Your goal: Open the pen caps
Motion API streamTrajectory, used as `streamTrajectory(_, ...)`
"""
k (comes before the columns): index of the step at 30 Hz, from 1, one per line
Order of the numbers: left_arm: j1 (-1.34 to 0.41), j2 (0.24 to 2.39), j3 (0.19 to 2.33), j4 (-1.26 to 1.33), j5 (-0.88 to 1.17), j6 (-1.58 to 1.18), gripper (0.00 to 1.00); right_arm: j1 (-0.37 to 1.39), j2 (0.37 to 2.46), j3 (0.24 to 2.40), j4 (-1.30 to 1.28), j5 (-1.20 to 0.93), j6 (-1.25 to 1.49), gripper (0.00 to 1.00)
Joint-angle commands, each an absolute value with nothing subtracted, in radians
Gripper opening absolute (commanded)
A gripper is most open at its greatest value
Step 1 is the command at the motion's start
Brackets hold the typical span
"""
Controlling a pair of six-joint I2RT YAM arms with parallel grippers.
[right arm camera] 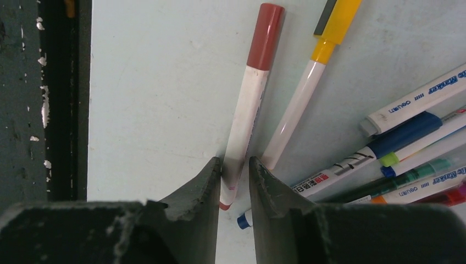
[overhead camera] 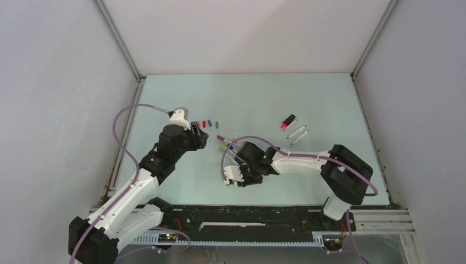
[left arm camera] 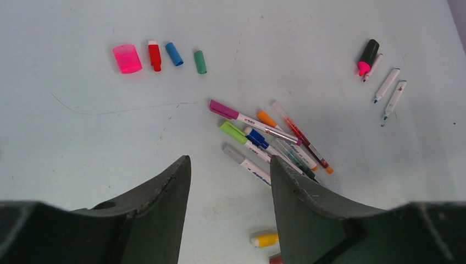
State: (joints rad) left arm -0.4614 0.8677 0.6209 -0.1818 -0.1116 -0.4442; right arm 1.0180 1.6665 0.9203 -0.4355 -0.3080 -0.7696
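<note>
My right gripper (right arm camera: 235, 160) (overhead camera: 242, 177) is slightly open around the white barrel of a pen with a red-brown cap (right arm camera: 244, 121), near its tail end; the cap (right arm camera: 265, 36) is on. A yellow-capped pen (right arm camera: 299, 104) lies beside it. A pile of capped pens (left arm camera: 264, 140) (overhead camera: 228, 146) lies mid-table. My left gripper (left arm camera: 228, 159) (overhead camera: 200, 137) is open and empty above the table, left of the pile. Loose caps lie in a row: fat pink (left arm camera: 127, 59), red (left arm camera: 154, 55), blue (left arm camera: 174, 54), green (left arm camera: 200, 61).
A black highlighter with a pink tip (left arm camera: 367, 56) (overhead camera: 288, 121) and three uncapped white pens (left arm camera: 386, 85) lie at the far right. A black rail (right arm camera: 60, 99) (overhead camera: 247, 212) runs along the table's near edge. Grey walls enclose the other three sides of the table.
</note>
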Motion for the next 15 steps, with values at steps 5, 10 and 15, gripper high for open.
streamTrajectory(5, -0.454, 0.824, 0.606, -0.185, -0.133, -0.438, 0.58, 1.024, 1.737, 0.981, -0.488, -0.297, -0.754, 0.33)
streamTrajectory(10, -0.454, 0.798, 0.603, -0.192, -0.142, -0.438, 0.59, 1.026, 1.780, 1.014, -0.574, -0.318, -0.774, 0.30)
streamTrajectory(15, -0.454, 0.784, 0.601, -0.190, -0.138, -0.439, 0.59, 1.037, 1.802, 1.034, -0.605, -0.296, -0.778, 0.11)
